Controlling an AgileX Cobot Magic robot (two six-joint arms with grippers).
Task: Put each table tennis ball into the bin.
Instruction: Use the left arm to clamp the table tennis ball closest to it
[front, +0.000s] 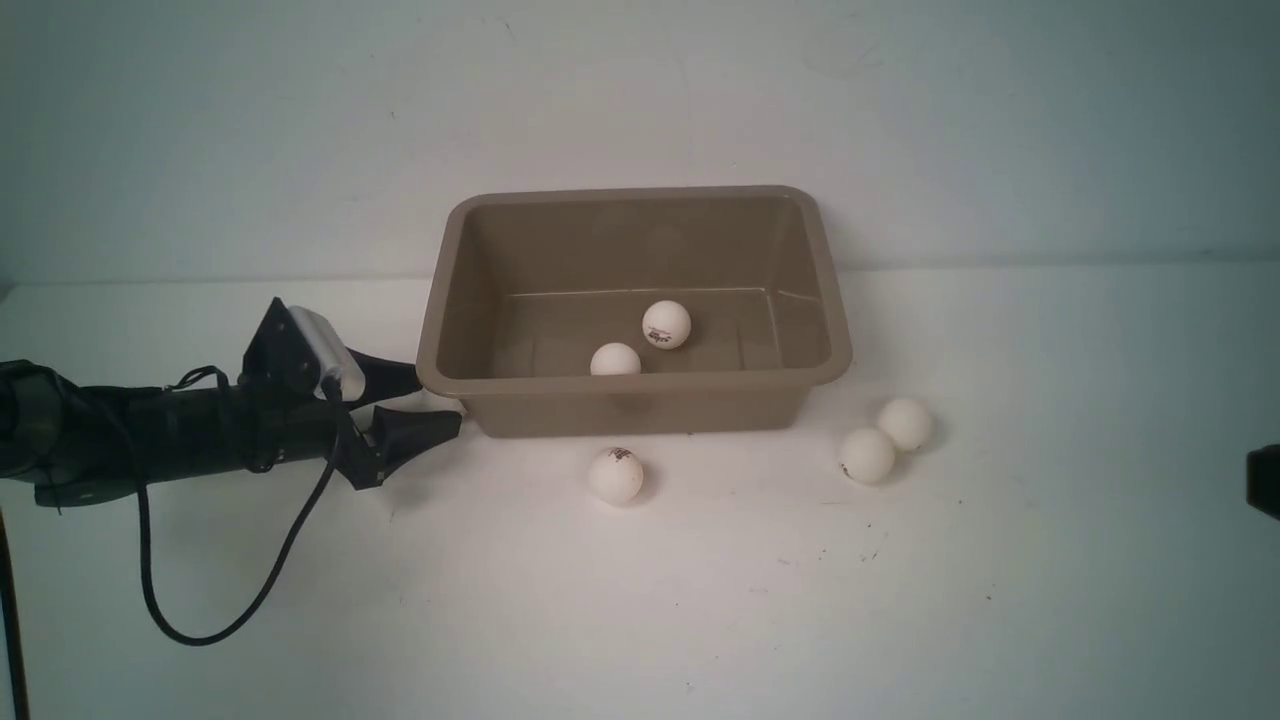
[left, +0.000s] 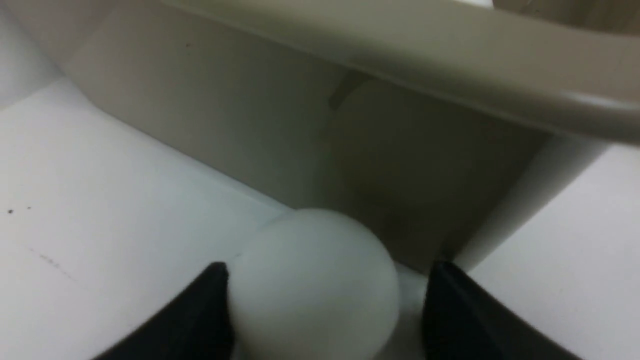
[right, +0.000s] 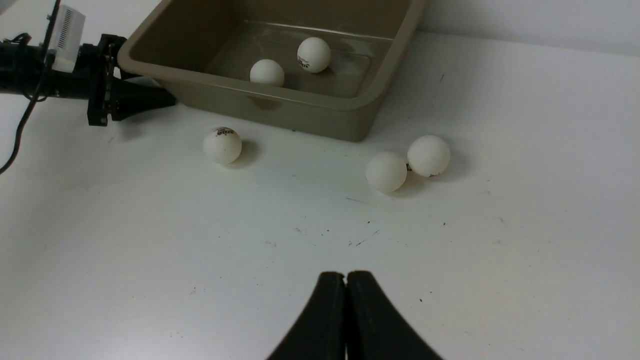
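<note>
In the front view we are seeing the left jaws low over the table (front: 700, 600), tips just beside the near corner of the bin (front: 640, 408). What sits between them is hidden. Two table tennis balls (front: 666, 324) are resting in the bin beyond the jaws. Three loose balls (front: 615, 475) are waiting on the table, well apart from them.

In the left wrist view the jaws are standing open around a sixth ball (left: 312, 285). One finger (left: 200, 315) is touching it and the other is clear, so nothing is gripped. We are judging that an uneven squeeze could squirt the ball against the bin wall just past the tips. A lift could also snag the overhanging rim.

In the right wrist view the right jaws are pressed shut on nothing.
</note>
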